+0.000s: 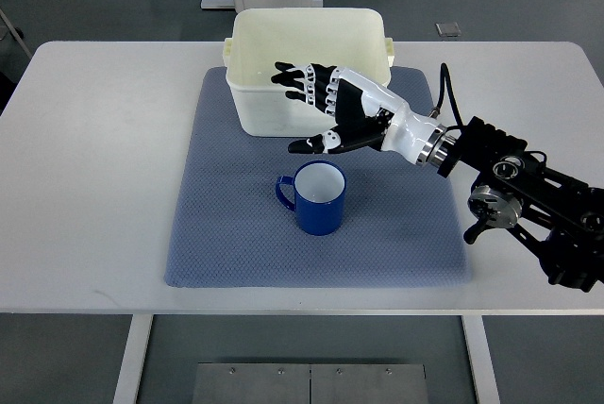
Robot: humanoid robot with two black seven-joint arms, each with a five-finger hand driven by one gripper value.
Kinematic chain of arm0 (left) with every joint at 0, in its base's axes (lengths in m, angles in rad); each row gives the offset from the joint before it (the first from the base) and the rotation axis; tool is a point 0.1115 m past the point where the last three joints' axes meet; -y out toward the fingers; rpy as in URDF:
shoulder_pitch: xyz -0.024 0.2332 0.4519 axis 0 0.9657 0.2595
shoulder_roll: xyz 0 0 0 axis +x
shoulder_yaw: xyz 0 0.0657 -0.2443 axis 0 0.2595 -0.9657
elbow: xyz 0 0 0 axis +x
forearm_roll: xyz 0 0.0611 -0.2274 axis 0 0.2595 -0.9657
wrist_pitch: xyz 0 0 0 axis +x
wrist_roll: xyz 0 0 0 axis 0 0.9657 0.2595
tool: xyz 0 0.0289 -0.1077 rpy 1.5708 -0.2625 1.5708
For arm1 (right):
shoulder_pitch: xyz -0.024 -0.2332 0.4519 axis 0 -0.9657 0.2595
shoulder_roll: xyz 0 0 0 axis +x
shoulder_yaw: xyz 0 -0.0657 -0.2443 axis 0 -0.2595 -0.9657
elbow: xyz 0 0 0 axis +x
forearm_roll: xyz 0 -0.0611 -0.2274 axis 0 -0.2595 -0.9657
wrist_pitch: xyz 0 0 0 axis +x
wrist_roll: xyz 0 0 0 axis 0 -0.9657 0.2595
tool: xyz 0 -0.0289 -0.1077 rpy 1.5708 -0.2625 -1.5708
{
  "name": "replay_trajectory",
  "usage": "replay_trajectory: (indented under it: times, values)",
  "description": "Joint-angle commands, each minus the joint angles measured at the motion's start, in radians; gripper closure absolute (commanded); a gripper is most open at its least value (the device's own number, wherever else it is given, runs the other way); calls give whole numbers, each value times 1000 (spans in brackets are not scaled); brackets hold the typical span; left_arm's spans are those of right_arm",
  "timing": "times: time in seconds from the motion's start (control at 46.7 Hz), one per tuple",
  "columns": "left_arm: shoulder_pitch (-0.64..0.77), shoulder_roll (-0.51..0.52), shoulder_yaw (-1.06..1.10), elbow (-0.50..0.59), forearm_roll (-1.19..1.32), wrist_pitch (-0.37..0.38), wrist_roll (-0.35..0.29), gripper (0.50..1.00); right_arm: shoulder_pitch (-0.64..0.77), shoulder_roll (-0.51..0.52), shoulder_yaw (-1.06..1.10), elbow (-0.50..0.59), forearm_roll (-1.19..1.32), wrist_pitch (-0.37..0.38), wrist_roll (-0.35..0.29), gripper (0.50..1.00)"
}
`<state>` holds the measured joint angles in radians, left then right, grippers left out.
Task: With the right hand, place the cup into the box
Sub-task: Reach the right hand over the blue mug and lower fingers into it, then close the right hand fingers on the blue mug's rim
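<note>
Top view: right hand released, fingers spread, holding nothing, above near wall of cream box. Blue cup upright on blue mat, just near of hand, on white counter.

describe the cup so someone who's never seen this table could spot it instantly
On the white table lies a blue-grey mat. The cup stands upright on the mat, in front of the cream box, just below the open right hand. It is the only dark blue thing there, white inside, handle pointing left.
</note>
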<state>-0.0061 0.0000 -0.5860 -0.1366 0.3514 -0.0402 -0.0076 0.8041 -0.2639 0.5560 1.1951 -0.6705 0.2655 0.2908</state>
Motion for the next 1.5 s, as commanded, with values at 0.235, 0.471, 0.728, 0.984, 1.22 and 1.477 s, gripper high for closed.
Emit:
replay_trajectory:
  times: [0.235,0.471,0.728,0.984,1.22,1.477]
  values:
    - [0,0,0,0,0,0,0,500,-6,-1,-57,-19,-24,0,19,500]
    - [0,0,0,0,0,0,0,500,-19,2,-73,-78,-43,-2,39,500]
    - [0,0,0,0,0,0,1,500,-31,2,-113,-94,-44,-3,68,500]
    - [0,0,0,0,0,0,0,500,-45,6,-114,-129,-46,-6,68,500]
    - [0,0,0,0,0,-1,0,500,-48,8,-148,-154,-46,-6,96,500]
    - [0,0,0,0,0,0,0,500,-52,14,-171,-187,-46,-8,113,500]
